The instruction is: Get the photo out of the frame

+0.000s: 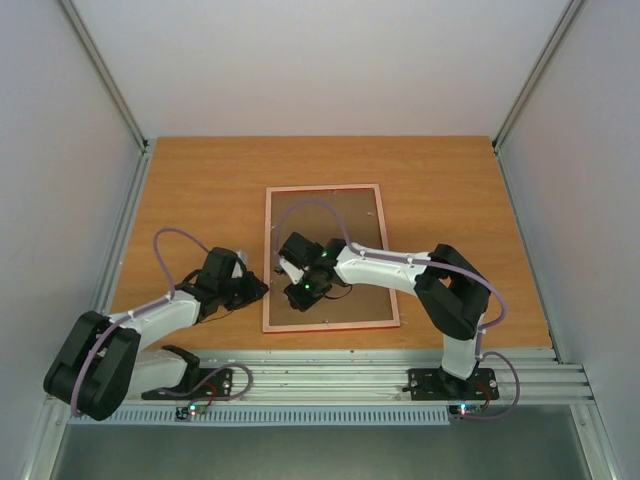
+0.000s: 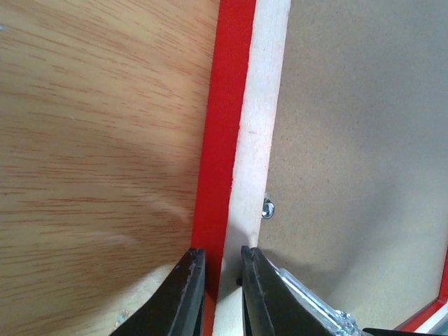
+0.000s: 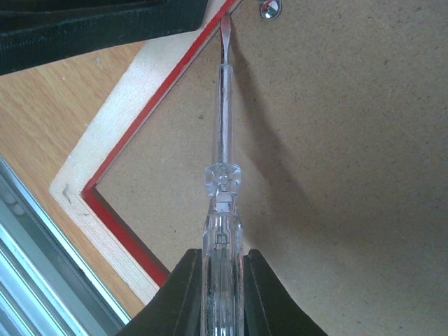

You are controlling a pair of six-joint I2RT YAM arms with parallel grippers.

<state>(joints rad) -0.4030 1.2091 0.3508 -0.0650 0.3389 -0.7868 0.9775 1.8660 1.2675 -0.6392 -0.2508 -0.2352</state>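
The frame (image 1: 267,230) lies face down on the table, a thin red border with a pale wood back (image 2: 225,105). A brown backing board (image 1: 350,215) fills it and hides the photo. My left gripper (image 1: 260,291) is shut across the frame's left rail (image 2: 222,253). My right gripper (image 1: 292,262) is over the board, shut on a clear-handled screwdriver (image 3: 222,161). The screwdriver's flat tip sits at the frame's inner edge beside a small metal tab (image 3: 269,7). The same tab shows in the left wrist view (image 2: 267,207).
The wooden table (image 1: 200,190) is bounded by an aluminium rail (image 1: 350,375) at the near edge and grey walls on both sides. The frame's near left corner (image 3: 66,192) lies close to that rail. The left gripper's black body (image 3: 105,21) is just beyond the screwdriver tip.
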